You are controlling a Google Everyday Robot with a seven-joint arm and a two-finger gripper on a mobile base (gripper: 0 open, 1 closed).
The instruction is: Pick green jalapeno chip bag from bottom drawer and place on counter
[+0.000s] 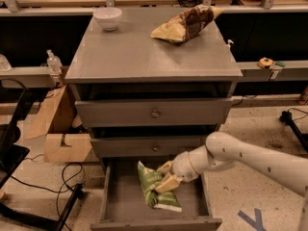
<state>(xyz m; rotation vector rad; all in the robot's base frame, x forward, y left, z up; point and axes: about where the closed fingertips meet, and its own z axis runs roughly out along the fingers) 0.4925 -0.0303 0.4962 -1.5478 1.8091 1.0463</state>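
The green jalapeno chip bag (155, 189) is in the open bottom drawer (120, 196), tilted, with its pale bottom edge toward the drawer front. My gripper (165, 175) reaches into the drawer from the right on a white arm (250, 160). Its tan fingers (168, 183) are closed on the bag's upper right part. The grey counter (130, 52) is the top of the drawer cabinet, well above the gripper.
A larger tan-and-brown bag (185, 24) and a white bowl (107, 18) sit at the back of the counter. Two shut drawers with round knobs (155, 113) are above the open drawer. Cardboard boxes (55, 129) and cables lie on the floor at left.
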